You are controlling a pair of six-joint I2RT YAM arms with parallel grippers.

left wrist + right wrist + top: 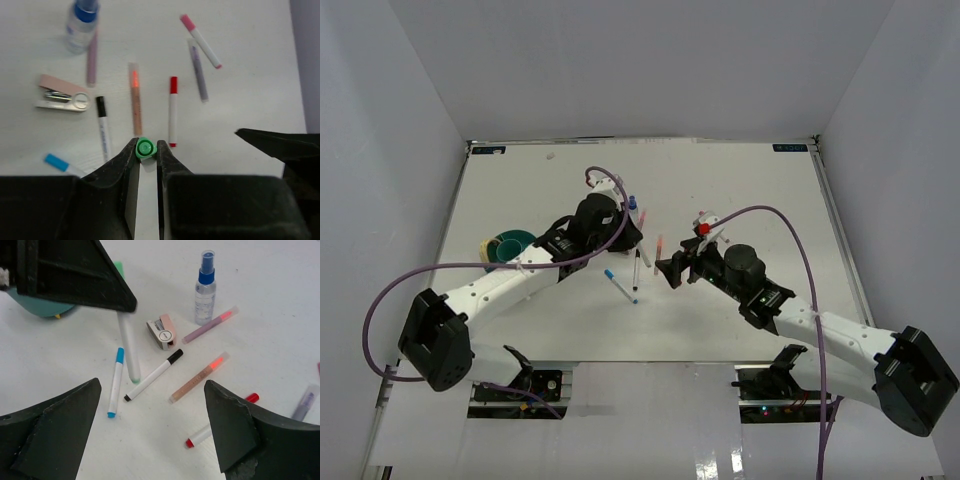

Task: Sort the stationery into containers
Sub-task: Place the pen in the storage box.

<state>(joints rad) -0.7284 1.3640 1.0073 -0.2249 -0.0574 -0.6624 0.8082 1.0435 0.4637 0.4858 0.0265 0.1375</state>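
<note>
**Green-capped pen pinched in the left gripper**

The left gripper's jaws are pressed onto the pen just under its green cap, and the white barrel hangs steeply down from them. Whether its lower tip touches the table cannot be told. Just beyond the fingertips lie a tan pen and a red marker, side by side and pointing away from the hand. To the left of them is a black-capped marker, and close beside the left finger a blue-capped marker. Farther out on that side sits the pink-white block, and past it a purple pen and the blue-capped bottle, which stands upright. Ahead and to the right lie a grey marker and a pink marker. The teal cup sits back from the left gripper, beside its forearm and well apart from the pens. The right gripper hovers facing the left one, its fingers spread wide with nothing between them; the red marker lies near one finger and the blue-capped marker near the other
</note>
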